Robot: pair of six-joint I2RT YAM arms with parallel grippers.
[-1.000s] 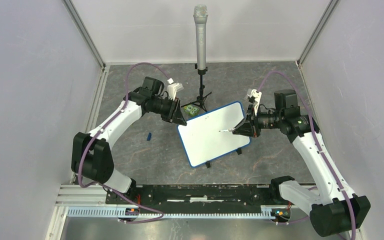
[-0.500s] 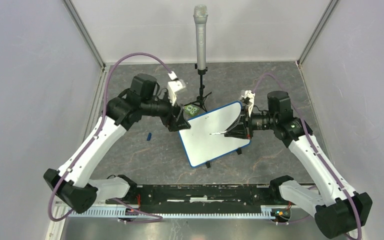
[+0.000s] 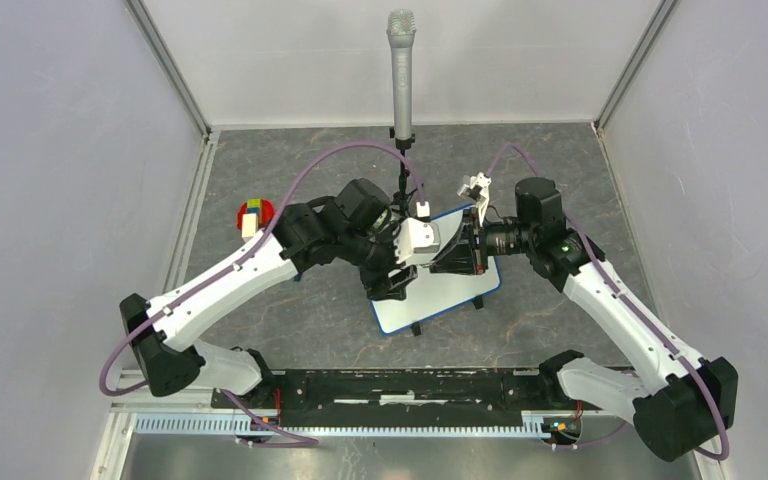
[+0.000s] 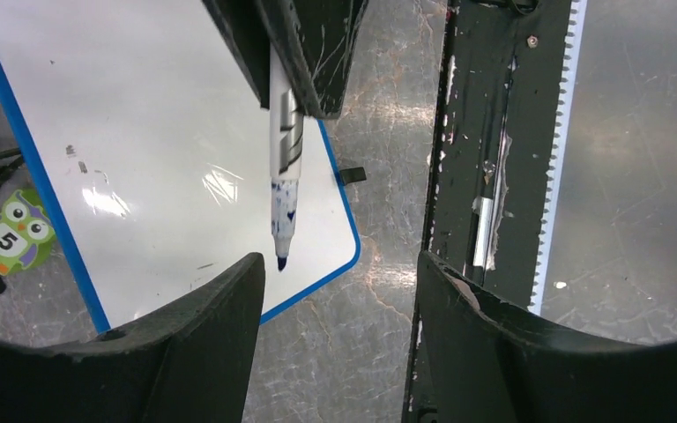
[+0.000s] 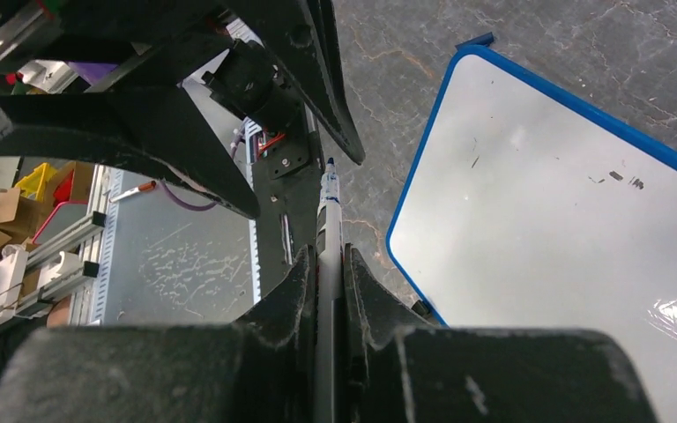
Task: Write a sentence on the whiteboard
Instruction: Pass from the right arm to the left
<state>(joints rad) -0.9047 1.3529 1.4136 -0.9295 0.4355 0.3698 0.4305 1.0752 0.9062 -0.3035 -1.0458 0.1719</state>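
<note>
Blue-edged whiteboard (image 3: pixel 447 297) lies mid-table, askew to the table edges, with both wrists over its far half. Its surface shows only faint dark specks. Right gripper (image 5: pixel 329 260) is clamped tight on a marker (image 5: pixel 328 198), uncapped, blue tip forward. Left gripper (image 4: pixel 339 264) is spread wide and holds nothing, jaws facing the marker tip just before the gap. Tip-to-board contact: cannot tell.

In the top view the left arm stretches toward 2 o'clock. Its wrist bends so the left gripper (image 3: pixel 396 280) points down toward 5 o'clock, jaws spread wide. The right arm rises toward 11 o'clock. The right gripper (image 3: pixel 457 256) points to 9 o'clock, clamped on a marker (image 4: pixel 284 176), close to the left one.
</note>
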